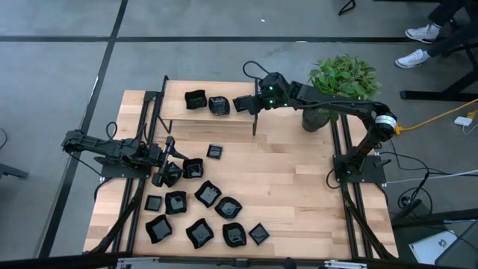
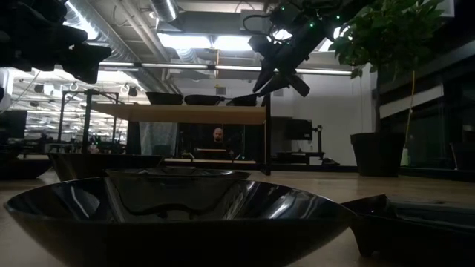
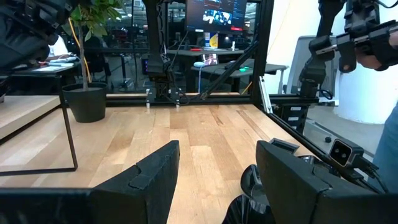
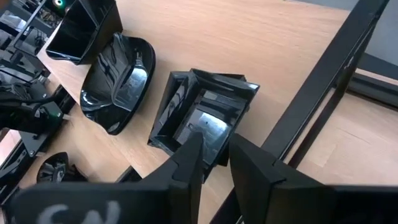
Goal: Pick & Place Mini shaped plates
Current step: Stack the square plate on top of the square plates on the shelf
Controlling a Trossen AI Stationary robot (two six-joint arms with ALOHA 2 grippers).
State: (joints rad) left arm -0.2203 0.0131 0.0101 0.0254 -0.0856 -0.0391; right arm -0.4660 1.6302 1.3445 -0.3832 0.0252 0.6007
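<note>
Sq plate btwn R end effector fingers.

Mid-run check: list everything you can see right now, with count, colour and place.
Shelf plates: two, black, on the shelf's left.
Square plates: two, stacked, black, on the shelf, right of those.
Table plates: about eleven, black, near-left of table.
Shelf: one, light wood, far edge.
Plant pot: one, dark, green leaves, far right.
Table: one, light wood.
Left gripper: open, over the table plates.
Right gripper: closing on a square plate's rim.
</note>
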